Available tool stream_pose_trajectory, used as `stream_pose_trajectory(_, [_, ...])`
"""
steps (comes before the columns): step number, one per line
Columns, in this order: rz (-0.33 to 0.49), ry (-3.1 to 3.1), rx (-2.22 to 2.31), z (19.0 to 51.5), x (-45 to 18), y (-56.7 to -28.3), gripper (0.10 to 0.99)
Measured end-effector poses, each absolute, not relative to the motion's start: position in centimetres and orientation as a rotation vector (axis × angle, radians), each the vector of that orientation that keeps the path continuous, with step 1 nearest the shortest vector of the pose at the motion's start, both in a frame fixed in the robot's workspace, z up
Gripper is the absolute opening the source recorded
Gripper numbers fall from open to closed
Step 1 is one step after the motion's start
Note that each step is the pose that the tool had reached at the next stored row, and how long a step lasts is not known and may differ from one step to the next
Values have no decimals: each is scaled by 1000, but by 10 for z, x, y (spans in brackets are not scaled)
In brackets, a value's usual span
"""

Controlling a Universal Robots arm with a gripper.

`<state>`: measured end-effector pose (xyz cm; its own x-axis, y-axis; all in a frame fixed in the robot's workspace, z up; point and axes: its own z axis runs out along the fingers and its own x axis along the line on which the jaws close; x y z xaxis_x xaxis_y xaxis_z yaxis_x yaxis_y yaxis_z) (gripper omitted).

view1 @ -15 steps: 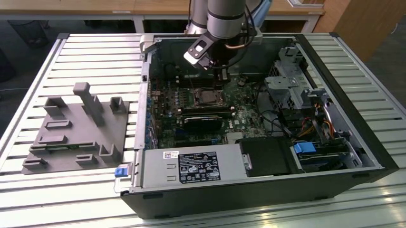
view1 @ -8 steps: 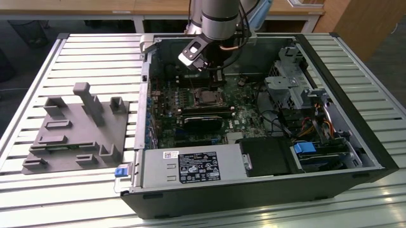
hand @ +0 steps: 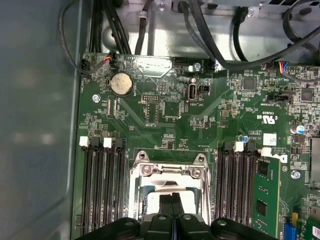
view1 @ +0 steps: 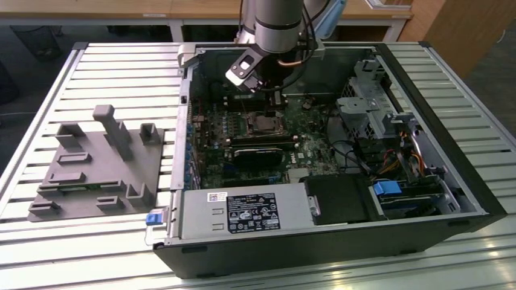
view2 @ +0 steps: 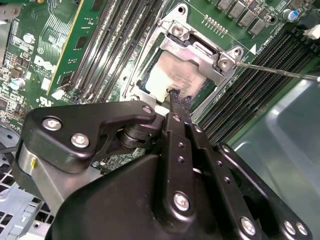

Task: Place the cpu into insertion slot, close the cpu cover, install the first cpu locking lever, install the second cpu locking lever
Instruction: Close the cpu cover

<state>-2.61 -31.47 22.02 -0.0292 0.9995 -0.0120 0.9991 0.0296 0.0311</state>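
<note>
The cpu (view2: pixel 162 75) is a flat square with a pale silvery top, lying in the insertion slot (view2: pixel 144 84) on the green board. The silvery frame of the cpu cover (view2: pixel 202 54) lies across one edge of it, and the hand (view2: pixel 176 96) is narrow, fingers pressed together with nothing between them, its tip down at the chip's top. The second wrist view shows a thin locking lever (view2: pixel 270 70) standing out sideways from the socket's corner, the first wrist view a round coin battery (hand: pixel 121 84) and black cables (hand: pixel 215 45) beyond the cover, and the exterior view the whole open computer case (view1: pixel 322 248) on the slatted desk (view1: pixel 121 60), with a grey fixture (view1: pixel 96 163) at the exterior view's left.
</note>
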Motion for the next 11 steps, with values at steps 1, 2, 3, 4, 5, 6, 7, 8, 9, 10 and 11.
stream_pose_trajectory(1, [22, 2232, 2167, 220, -26, -315, 106])
stream_pose_trajectory(2, [22, 2232, 2167, 219, -27, -315, 106])
stream_pose_trajectory(3, [22, 2232, 2167, 219, -27, -315, 106])
stream_pose_trajectory(4, [22, 2232, 2167, 218, -27, -315, 106])
stream_pose_trajectory(5, [22, 2232, 2167, 218, -27, -315, 106])
stream_pose_trajectory(6, [22, 2232, 2167, 217, -28, -315, 106])
stream_pose_trajectory(7, [22, 2233, 2167, 217, -28, -315, 106])
stream_pose_trajectory(8, [22, 2234, 2165, 217, -30, -315, 106])
stream_pose_trajectory(9, [22, 2235, 2164, 216, -31, -315, 106])
stream_pose_trajectory(10, [22, 2236, 2164, 216, -33, -315, 106])
stream_pose_trajectory(11, [22, 2236, 2164, 216, -35, -315, 106])
